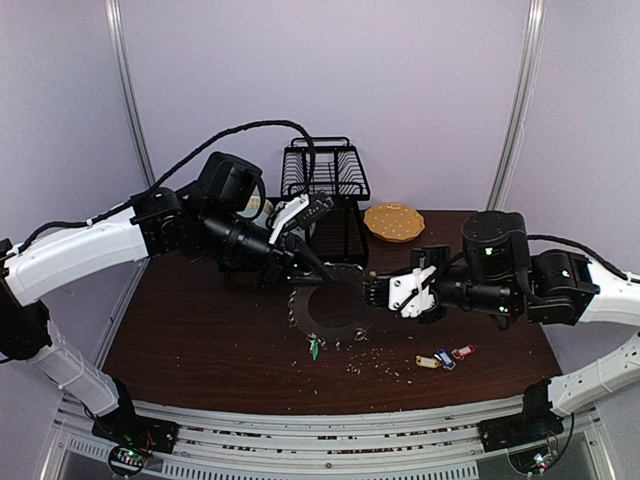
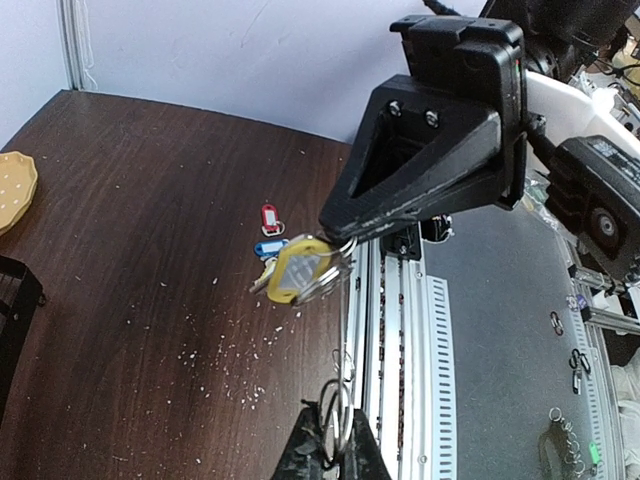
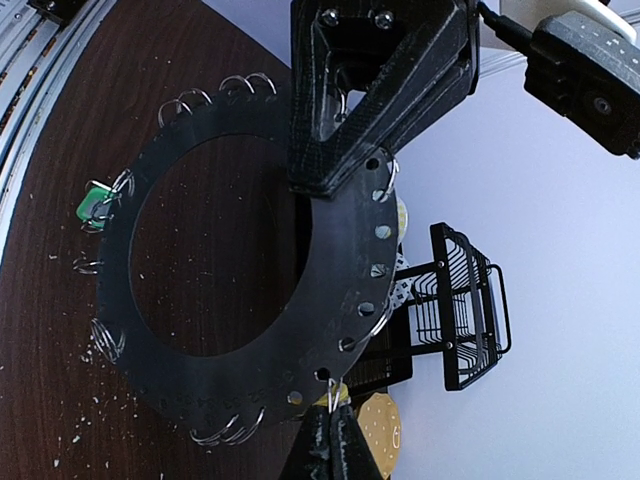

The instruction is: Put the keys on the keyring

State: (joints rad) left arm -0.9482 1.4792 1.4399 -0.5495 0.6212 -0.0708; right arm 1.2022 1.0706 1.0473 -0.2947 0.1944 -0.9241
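Keyring (image 3: 345, 270) hung over the tabletop's (image 1: 200, 340) centre, its eleven-o'clock rim clamped in the left gripper (image 1: 308, 268). Right gripper (image 1: 371, 290), at its three o'clock, was clenched on a yellow-tagged key (image 2: 298, 272). Green-tagged key (image 1: 315, 348) sat at its seven-o'clock rim; loose keys (image 1: 443, 358) lay toward four o'clock.

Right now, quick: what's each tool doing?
Left tool: closed, clamping the keyring at its rim.
Right tool: closed, pinching the yellow-tagged key at the keyring's edge.
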